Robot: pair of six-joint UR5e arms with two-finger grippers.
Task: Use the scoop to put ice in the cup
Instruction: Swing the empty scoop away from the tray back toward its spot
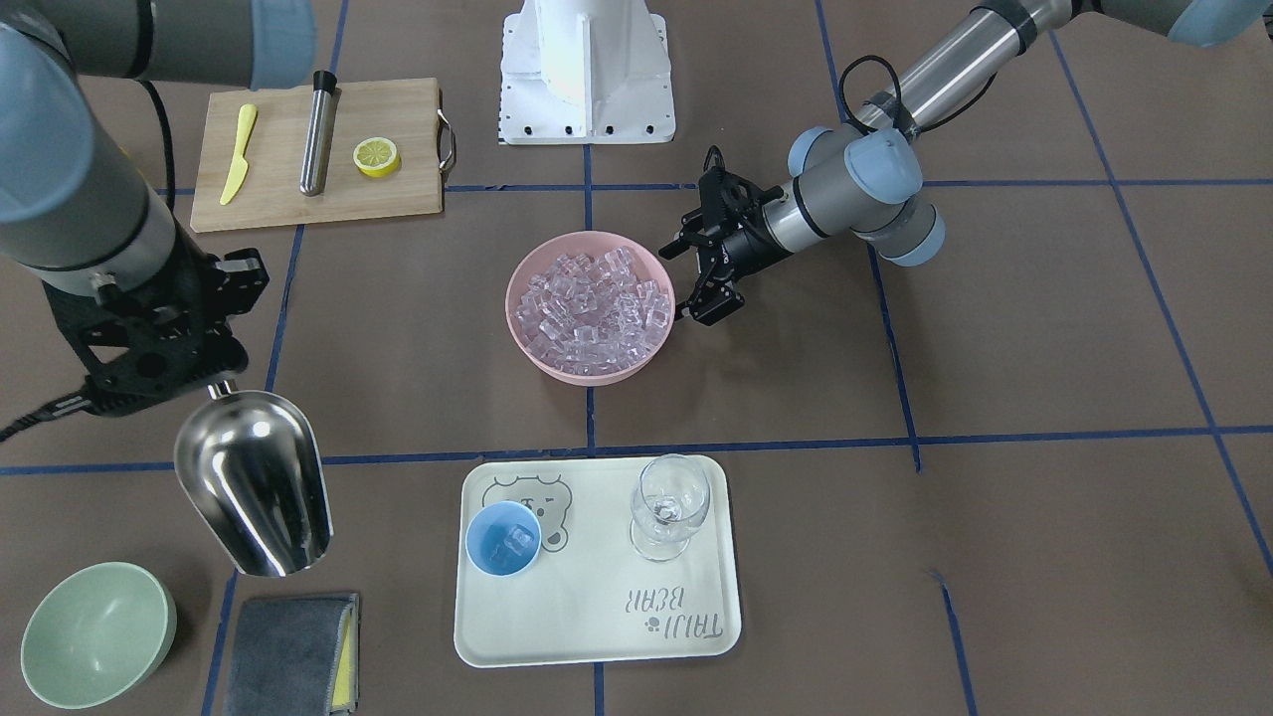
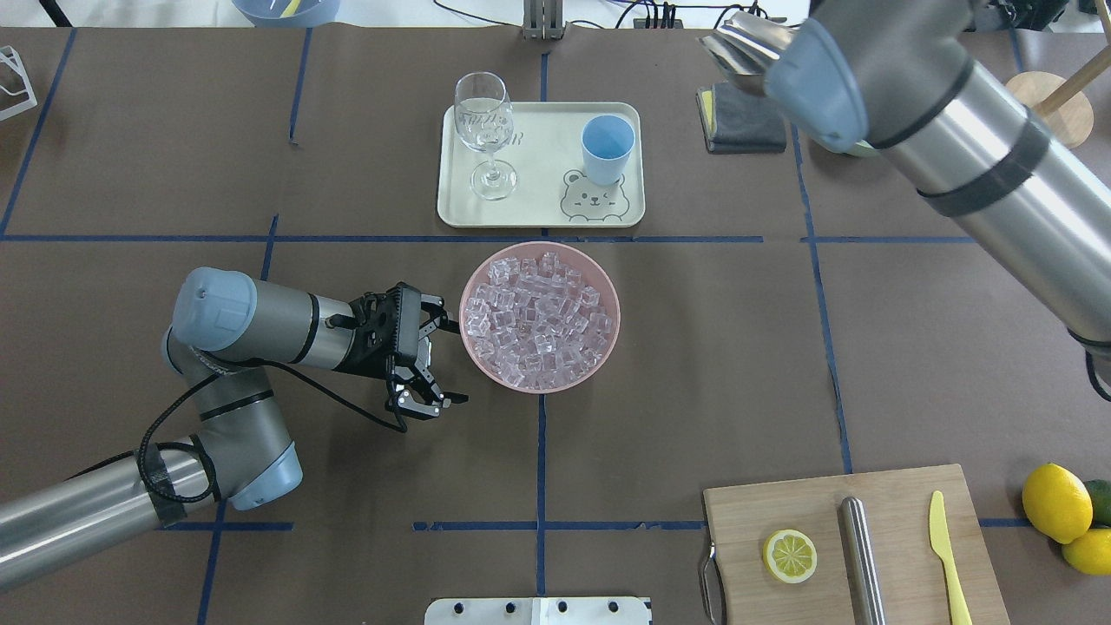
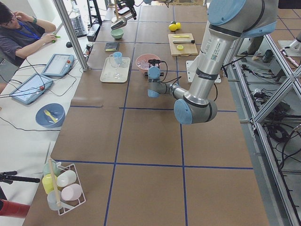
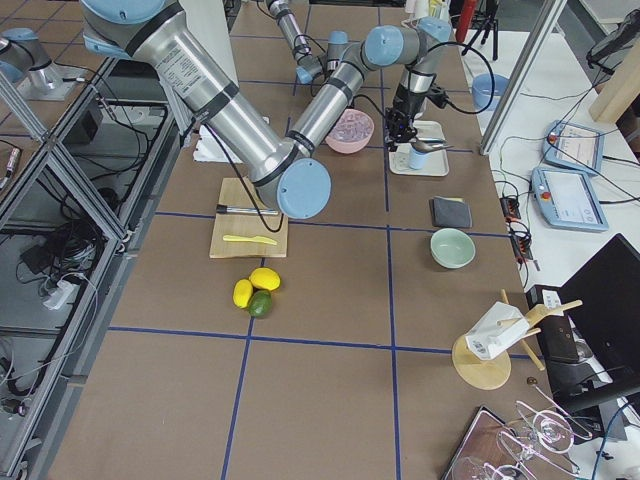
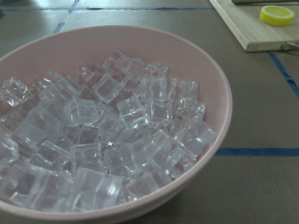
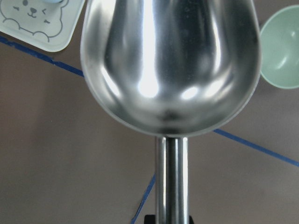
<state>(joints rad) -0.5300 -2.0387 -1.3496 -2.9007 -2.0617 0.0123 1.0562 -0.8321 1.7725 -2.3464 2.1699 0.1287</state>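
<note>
Gripping what, lower left of the front view?
— Your right gripper [image 1: 221, 390], clenched on the scoop [image 1: 254, 487] by its rod handle, blade raised left of the tray [image 1: 597, 626].
And the other?
— Your left gripper [image 1: 684, 281] is released, just right of the pink bowl [image 1: 587, 374] of ice [image 1: 592, 298]. The cup [image 1: 485, 537] stands on the tray's left side, cubes inside.

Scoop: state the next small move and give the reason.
Probably carry the scoop farther left, away from the pink bowl, to put it down: it is empty, hanging off the tray in the right gripper, and the cup already holds a little ice.
</note>
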